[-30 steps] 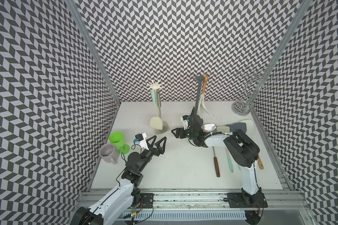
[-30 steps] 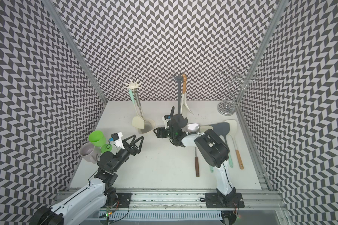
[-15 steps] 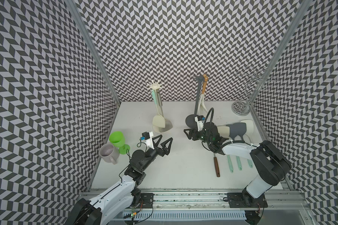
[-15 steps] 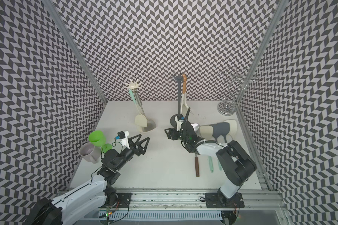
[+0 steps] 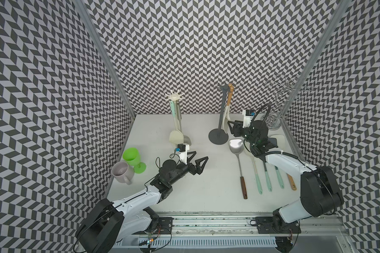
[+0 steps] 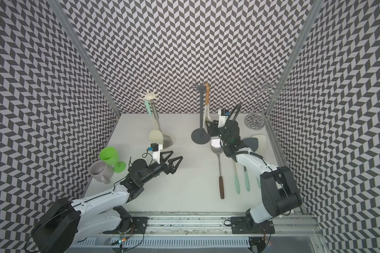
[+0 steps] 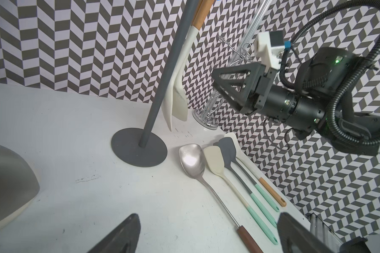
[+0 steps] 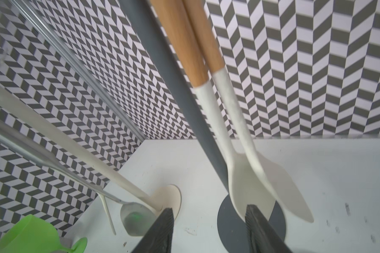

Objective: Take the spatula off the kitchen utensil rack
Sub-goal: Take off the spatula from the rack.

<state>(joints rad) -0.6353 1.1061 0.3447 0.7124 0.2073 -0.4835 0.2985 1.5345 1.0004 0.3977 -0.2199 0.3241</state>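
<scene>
White wood-handled spatulas (image 8: 246, 181) hang against the post of the dark grey utensil rack (image 5: 217, 137), toward the back edge of the bench (image 5: 184, 192). The right gripper (image 8: 208, 212) sits just beside their blades, jaws apart, clamping nothing. The left gripper (image 5: 201, 155) hovers mid-bench, spread wide and empty.

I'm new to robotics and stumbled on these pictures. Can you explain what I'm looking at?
A left arm and a right arm stand on a rail at a white table. Both top views look down from overhead; each wrist view comes from a camera on one arm. The left end effector hangs open above the table, holding nothing. The right end effector, jaws apart, is at the cream spatulas hanging on the dark rack, not closed on them. Also standing there: a cream rack, a green goblet, a mug and a wire stand. Five loose utensils lie flat by the right arm.
</scene>
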